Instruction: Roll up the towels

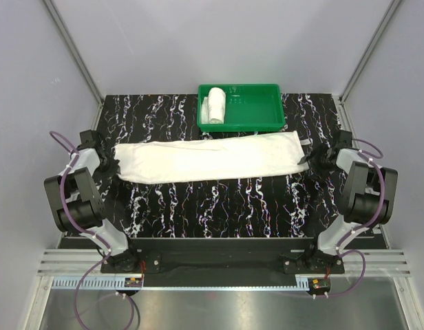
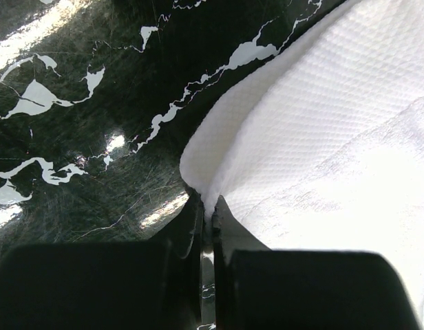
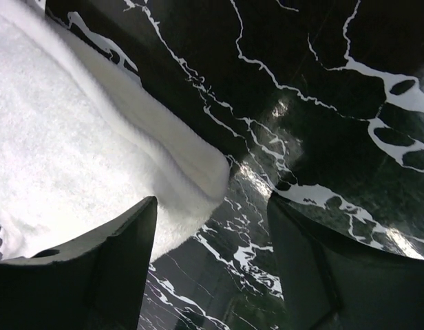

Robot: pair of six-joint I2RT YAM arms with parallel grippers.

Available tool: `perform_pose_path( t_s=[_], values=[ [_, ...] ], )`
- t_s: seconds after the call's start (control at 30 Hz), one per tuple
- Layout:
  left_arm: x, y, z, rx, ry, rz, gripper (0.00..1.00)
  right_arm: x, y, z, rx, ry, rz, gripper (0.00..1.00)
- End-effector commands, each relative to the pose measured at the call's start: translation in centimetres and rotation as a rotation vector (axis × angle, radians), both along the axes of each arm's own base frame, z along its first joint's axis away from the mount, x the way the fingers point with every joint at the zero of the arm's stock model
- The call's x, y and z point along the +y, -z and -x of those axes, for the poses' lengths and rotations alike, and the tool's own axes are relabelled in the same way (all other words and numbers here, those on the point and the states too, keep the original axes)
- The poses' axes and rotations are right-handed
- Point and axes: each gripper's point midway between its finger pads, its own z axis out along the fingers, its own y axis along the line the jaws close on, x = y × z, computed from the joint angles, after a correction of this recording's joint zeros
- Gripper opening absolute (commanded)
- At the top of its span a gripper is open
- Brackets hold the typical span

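The long white towel lies flat across the table from left to right. My left gripper sits at its left end; in the left wrist view the gripper is shut on a pinched corner of the towel. My right gripper is at the right end. In the right wrist view this gripper stands open, with the towel corner lying just ahead of the gap and by the left finger. The smaller towel lies rolled in the green tray.
The green tray stands at the back middle of the black marbled table, just behind the long towel. Grey walls close in the left, right and back sides.
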Motion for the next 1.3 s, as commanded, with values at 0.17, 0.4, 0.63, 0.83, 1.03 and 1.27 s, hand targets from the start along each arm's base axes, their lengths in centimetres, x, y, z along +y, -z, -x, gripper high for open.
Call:
perform_pose_path(
  t_s=[0.17,0.4,0.63,0.83,1.03,1.27],
  values=[
    [-0.3,-0.4,-0.1,-0.021,0.024,-0.003,0.01,-0.1,1.4,-1.8,-0.03,0.033,-0.025,0.53],
    [-1.7,-0.1,0.4,-0.01,0.06,-0.011,0.0,-1.1,1.8,-2.6,0.007,0.04,0.014,0.0],
    [-6.7,0.7,1.6,0.007,0.194,-0.03,0.0,-7.4,-1.4,-1.3,0.001,0.161,0.106,0.0],
    [-11.5,1.5,3.2,0.013,0.301,0.012,0.0,-11.0,-7.7,-0.7,-0.07,0.234,0.209,0.0],
    [-11.0,1.1,3.5,0.026,0.313,-0.024,0.01,-6.8,-15.8,-3.3,-0.175,0.077,0.328,0.0],
    [-12.0,1.3,3.8,-0.002,0.36,0.016,0.06,5.4,-19.4,-4.5,-0.23,-0.173,0.334,0.0]
  ],
)
